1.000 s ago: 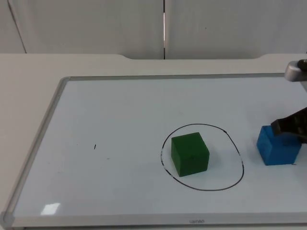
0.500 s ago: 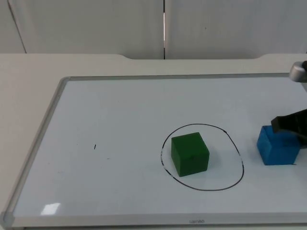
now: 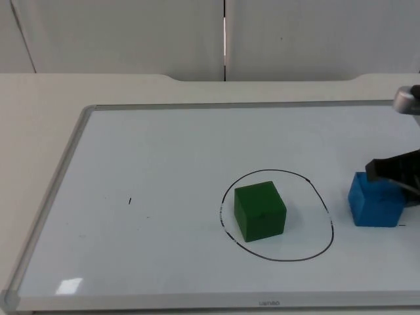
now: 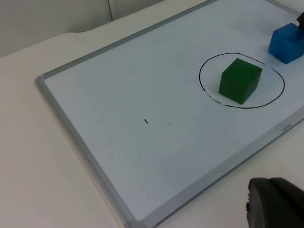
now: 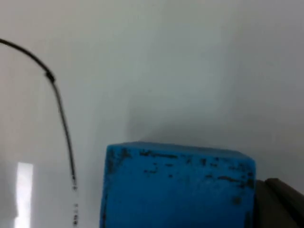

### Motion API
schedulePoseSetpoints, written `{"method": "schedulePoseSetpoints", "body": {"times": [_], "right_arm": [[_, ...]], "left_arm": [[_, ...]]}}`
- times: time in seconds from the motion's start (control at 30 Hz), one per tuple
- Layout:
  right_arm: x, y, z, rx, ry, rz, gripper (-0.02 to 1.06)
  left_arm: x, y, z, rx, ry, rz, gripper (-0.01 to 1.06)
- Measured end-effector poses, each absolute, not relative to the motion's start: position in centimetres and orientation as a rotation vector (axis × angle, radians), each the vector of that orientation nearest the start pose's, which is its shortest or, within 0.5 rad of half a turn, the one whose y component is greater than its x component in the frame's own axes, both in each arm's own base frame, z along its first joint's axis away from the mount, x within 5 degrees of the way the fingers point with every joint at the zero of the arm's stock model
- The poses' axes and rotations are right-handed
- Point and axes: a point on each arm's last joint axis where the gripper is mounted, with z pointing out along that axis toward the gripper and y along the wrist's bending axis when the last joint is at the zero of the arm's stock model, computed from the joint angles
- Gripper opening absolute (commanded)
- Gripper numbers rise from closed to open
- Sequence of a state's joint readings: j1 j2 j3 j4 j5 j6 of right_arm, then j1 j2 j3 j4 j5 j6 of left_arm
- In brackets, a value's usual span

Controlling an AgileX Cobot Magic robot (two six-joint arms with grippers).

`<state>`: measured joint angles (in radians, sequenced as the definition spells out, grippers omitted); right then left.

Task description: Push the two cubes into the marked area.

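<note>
Cubes are what I am moving: the green cube (image 3: 260,211) already sits inside the marked circle (image 3: 326,209) drawn on the whiteboard (image 3: 164,151), left of its middle, while the blue cube (image 3: 375,200) rests just outside the line on the right side. My right gripper (image 3: 396,172) is at the blue cube's far right corner, in contact with or just above its upper edge; its fingers are closed. In the right wrist view the blue cube (image 5: 175,185) sits directly ahead of my fingertip (image 5: 278,202), with the arc of the circle (image 5: 59,104) a little beyond it.

By my judgement the step in hand is the leftward push of the blue cube over the line. To do it well I should press low on its right face, near the middle, so it slides flat and does not spin or tip. The push should aim at the open right half of the circle, stopping short of the green cube so I do not knock that one out on the left. A slow, steady stroke suits the slick board.

My left gripper (image 4: 275,204) waits off the whiteboard's near edge, fingers closed.
</note>
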<state>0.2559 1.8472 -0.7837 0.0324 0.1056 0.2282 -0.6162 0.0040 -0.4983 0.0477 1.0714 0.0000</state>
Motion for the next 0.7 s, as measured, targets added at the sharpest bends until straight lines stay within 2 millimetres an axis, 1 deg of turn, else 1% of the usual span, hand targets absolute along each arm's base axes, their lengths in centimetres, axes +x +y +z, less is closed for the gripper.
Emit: {"method": "schedulePoseSetpoints", "body": {"times": [0.23,0.6,0.7], "right_arm": [[30.4,9.3,11.0,-0.029,2.636,0.201,0.00],[30.1,9.4,10.8,-0.023,2.675,0.195,0.00],[29.7,10.0,10.7,-0.046,2.694,0.197,0.00]], "left_arm": [[-0.2,0.6,27.6,0.627,1.978,-0.323,0.00],[-0.2,0.6,27.6,0.627,1.978,-0.323,0.00],[-0.2,0.6,27.6,0.627,1.978,-0.323,0.00]]}}
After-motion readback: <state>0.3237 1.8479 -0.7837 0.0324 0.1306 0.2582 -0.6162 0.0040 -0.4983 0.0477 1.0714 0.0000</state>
